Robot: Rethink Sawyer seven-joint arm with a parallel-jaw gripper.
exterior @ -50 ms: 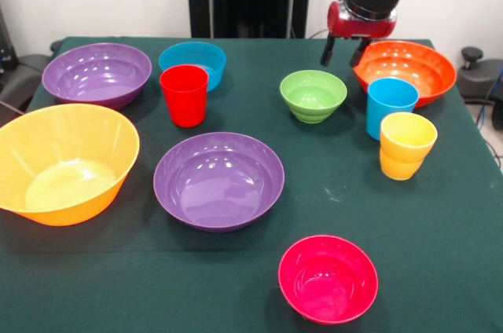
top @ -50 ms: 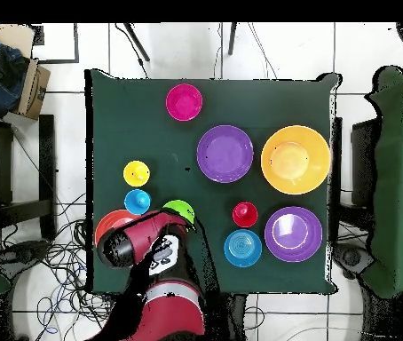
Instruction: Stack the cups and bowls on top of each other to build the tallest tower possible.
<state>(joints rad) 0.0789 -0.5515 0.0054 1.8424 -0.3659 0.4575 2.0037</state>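
My gripper [exterior @ -50 ms: 343, 52] hangs open and empty above the table's far right part, between the green bowl [exterior @ -50 ms: 313, 95] and the orange bowl [exterior @ -50 ms: 405, 71]. All but the yellow cups stand apart on the cloth. A light blue cup [exterior @ -50 ms: 391, 105] and a yellow cup [exterior @ -50 ms: 407, 144], which looks nested in a second yellow one, stand in front of the orange bowl. The red cup [exterior @ -50 ms: 184, 95] is beside the blue bowl [exterior @ -50 ms: 192, 62]. One purple bowl [exterior @ -50 ms: 97, 74] is far left, another [exterior @ -50 ms: 218, 180] central. The yellow-orange bowl [exterior @ -50 ms: 63, 162] sits left, the magenta bowl [exterior @ -50 ms: 328, 278] near front.
A dark green cloth covers the table [exterior @ -50 ms: 440, 231]. In the overhead view the arm [top @ -50 ms: 138, 244] hides part of the orange bowl [top @ -50 ms: 106, 222]. Cables [top @ -50 ms: 59, 257] lie on the floor by the table, and a cardboard box [top @ -50 ms: 33, 87] sits off one corner.
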